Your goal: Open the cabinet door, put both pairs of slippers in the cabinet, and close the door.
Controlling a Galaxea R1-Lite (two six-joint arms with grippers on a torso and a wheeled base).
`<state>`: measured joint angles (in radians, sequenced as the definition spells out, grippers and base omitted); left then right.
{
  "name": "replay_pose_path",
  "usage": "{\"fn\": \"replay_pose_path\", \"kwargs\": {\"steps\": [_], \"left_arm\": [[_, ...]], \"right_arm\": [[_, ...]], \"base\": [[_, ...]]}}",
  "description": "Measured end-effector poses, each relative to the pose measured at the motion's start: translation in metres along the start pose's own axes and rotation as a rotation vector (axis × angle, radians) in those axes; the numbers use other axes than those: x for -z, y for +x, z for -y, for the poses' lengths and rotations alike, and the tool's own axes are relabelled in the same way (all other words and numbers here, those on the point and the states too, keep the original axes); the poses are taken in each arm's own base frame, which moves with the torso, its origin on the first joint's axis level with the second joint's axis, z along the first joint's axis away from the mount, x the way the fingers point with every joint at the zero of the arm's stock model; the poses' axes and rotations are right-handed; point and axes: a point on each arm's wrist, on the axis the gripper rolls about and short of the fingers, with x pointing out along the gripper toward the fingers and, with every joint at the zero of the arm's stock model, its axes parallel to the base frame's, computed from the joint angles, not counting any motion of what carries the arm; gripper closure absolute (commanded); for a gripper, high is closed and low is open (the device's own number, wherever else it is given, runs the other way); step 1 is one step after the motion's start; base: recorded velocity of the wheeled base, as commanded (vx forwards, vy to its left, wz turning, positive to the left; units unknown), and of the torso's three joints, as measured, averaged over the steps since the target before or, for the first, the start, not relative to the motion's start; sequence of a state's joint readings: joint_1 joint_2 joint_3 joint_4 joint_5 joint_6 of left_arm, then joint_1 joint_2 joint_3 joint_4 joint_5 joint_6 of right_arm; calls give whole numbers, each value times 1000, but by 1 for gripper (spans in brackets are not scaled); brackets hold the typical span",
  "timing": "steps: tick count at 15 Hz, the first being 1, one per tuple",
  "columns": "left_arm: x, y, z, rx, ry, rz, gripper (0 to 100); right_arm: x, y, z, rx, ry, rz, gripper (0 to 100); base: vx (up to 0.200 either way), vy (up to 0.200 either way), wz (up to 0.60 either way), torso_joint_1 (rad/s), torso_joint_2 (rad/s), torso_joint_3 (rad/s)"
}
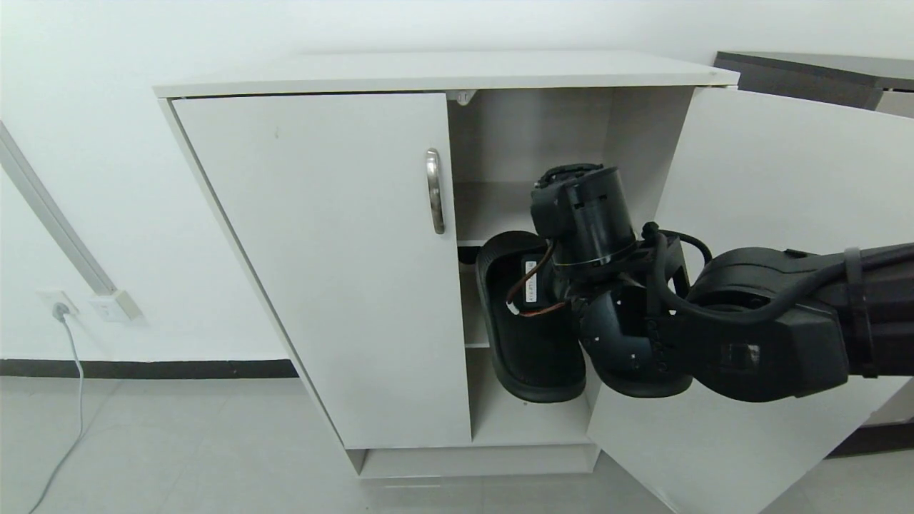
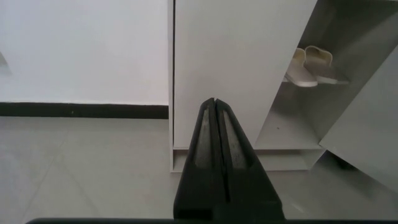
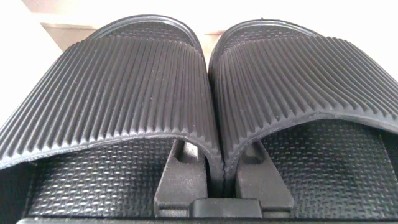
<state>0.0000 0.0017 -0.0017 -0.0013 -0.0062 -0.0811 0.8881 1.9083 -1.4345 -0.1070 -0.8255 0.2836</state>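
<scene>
A pair of black slippers [image 1: 532, 335] hangs toe-up in the open right half of the white cabinet [image 1: 428, 71], in front of its lower shelves. My right gripper [image 3: 216, 179] is shut on them, its fingers [image 3: 180, 177] tucked under the ribbed straps [image 3: 124, 87] and pinching the two inner edges together. The right door [image 1: 778, 185] stands wide open; the left door [image 1: 321, 264] with its metal handle [image 1: 433, 190] is closed. A pale pair of slippers [image 2: 310, 64] lies on a middle shelf. My left gripper [image 2: 214, 112] is shut and empty, low over the floor, well short of the cabinet.
The cabinet's bottom shelf [image 1: 521, 421] is bare below the black pair. A wall socket with a cable [image 1: 61, 310] sits at the left. Grey furniture [image 1: 821, 75] stands behind the open door. Tiled floor [image 1: 178, 442] spreads in front.
</scene>
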Motion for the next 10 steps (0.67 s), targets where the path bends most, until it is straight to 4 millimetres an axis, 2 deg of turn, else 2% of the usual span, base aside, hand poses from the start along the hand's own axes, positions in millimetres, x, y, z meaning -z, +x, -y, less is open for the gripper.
{"fn": "replay_pose_path", "kwargs": {"steps": [10], "left_arm": [[0, 0, 0, 0, 1, 0, 100]], "right_arm": [[0, 3, 2, 10, -1, -1, 100]], "base": [[200, 0, 0, 3, 4, 4]]}}
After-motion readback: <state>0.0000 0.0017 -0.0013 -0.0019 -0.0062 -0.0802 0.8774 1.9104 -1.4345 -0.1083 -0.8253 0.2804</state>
